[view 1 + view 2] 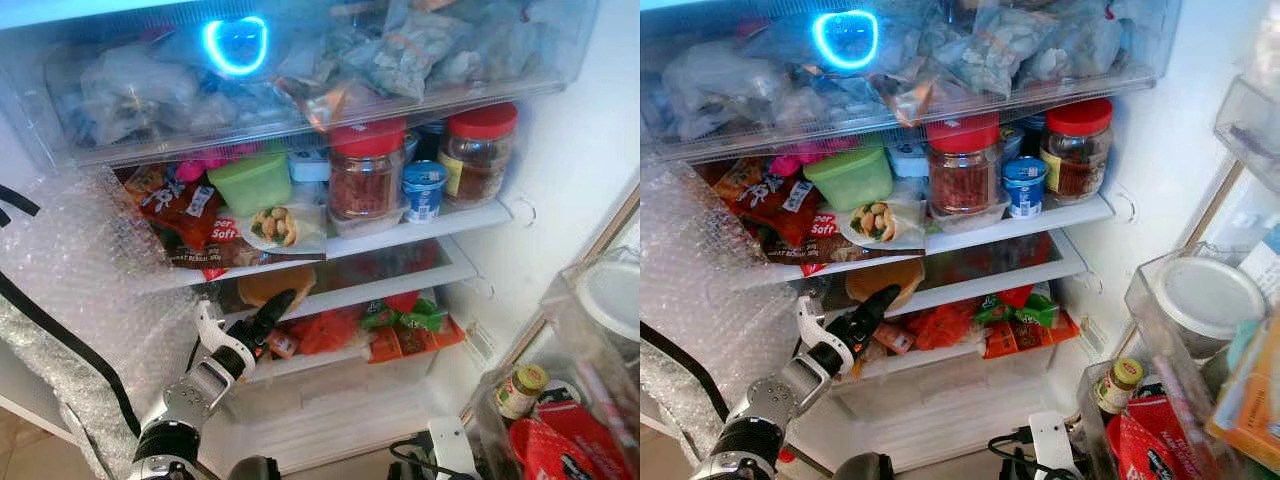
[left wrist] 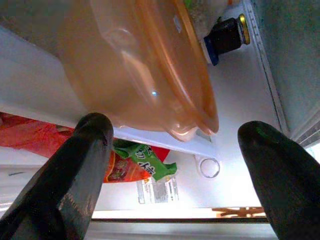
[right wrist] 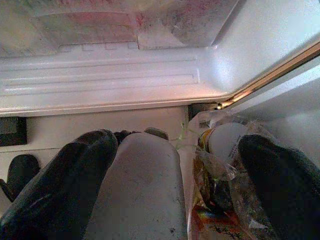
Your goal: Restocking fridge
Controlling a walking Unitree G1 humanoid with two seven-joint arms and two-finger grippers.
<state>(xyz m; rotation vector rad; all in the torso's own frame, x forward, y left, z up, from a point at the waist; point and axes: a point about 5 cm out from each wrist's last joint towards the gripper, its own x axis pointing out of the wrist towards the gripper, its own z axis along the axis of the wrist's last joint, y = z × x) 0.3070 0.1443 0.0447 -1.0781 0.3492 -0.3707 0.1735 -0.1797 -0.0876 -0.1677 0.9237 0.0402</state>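
Note:
An orange translucent tub (image 1: 268,286) sits at the front of the fridge's lower glass shelf (image 1: 400,282). My left gripper (image 1: 276,306) reaches up to it from below, black fingers pointing at the tub's front edge. In the left wrist view this gripper (image 2: 177,129) is open, with the tub (image 2: 145,60) just beyond the fingertips (image 2: 95,127) and nothing between them. My right gripper (image 3: 180,147) is open low down by the fridge's base, near a clear bag holding a jar (image 3: 220,150).
The middle shelf (image 1: 470,217) holds two red-lidded jars (image 1: 365,172), a green box (image 1: 255,182), a blue cup (image 1: 423,190), a wrap and red snack packets. Red and green packets (image 1: 400,322) fill the drawer below. Bubble wrap (image 1: 80,280) hangs left; door bins (image 1: 590,340) stand right.

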